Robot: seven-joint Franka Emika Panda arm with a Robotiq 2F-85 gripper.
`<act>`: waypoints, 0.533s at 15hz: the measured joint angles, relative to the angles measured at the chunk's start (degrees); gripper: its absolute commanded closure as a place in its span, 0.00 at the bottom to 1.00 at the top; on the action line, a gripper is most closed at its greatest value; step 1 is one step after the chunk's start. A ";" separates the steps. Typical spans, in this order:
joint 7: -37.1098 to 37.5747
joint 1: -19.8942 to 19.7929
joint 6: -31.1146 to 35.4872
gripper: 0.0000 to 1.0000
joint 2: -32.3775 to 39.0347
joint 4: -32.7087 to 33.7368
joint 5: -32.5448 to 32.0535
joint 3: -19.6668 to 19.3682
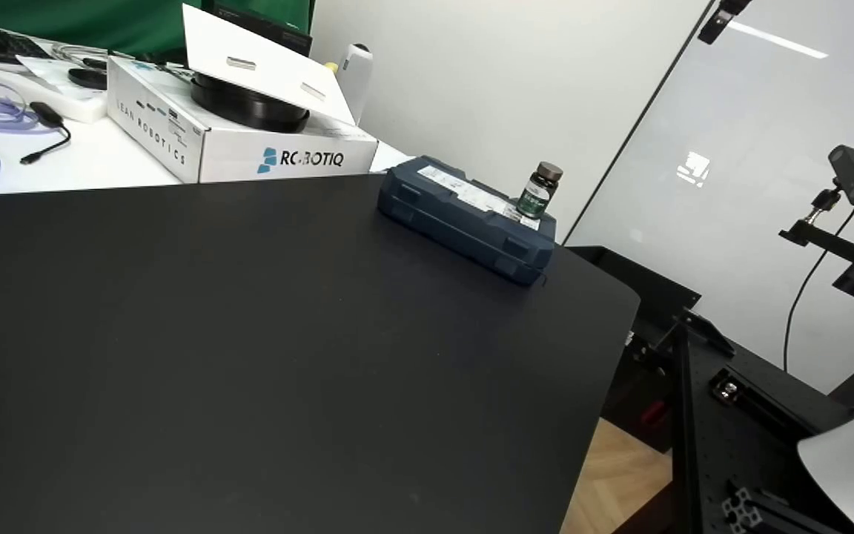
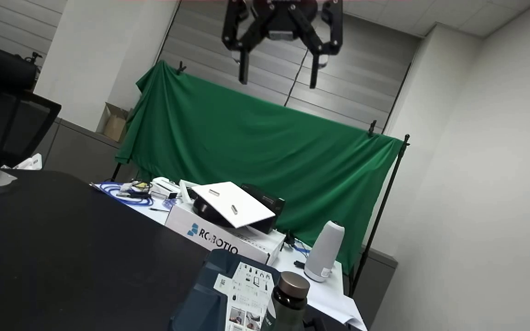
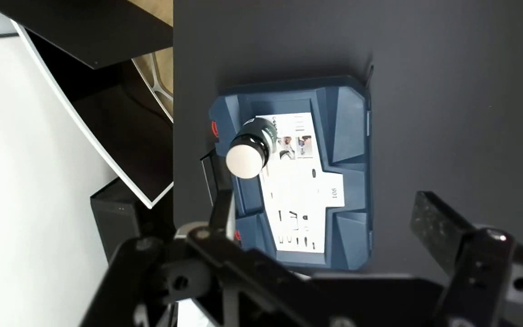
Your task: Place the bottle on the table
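1. Black two-finger gripper (image 2: 278, 85) is hanging up high, fingers (image 2: 244, 69) spread wide with nothing between them.
2. Short brown-capped, green-labelled bottle (image 1: 539, 191) is standing upright on the flat dark blue plastic case (image 1: 464, 222), near the case's right end in an exterior view, so its long axis is pointing up.
3. Key bit: in the wrist view the bottle is sitting on the far side of the fingertips and left of mid-gap, almost lined up with the finger on that side. So I'm guessing the tool is needing to shift left and far, then drop over the cap.
4. Edge stuff: in the wrist view the matte black flat tabletop (image 3: 447, 113) is ending near the case's left side, so that side's looking tight.
5. Way more tabletop is stretching off to the right there, and that's looking like the comfy way to go for the set-down.
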 measured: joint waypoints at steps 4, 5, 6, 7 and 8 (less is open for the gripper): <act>-0.57 -2.44 10.76 0.00 10.08 2.36 5.94 -5.50; -0.61 -3.13 12.72 0.00 12.82 3.52 8.74 -6.61; -0.78 -3.79 14.37 0.00 15.72 4.91 12.03 -7.66; -1.43 -4.25 15.69 0.00 18.40 6.31 15.36 -8.32; -2.50 -4.67 16.71 0.00 21.14 7.92 18.72 -8.62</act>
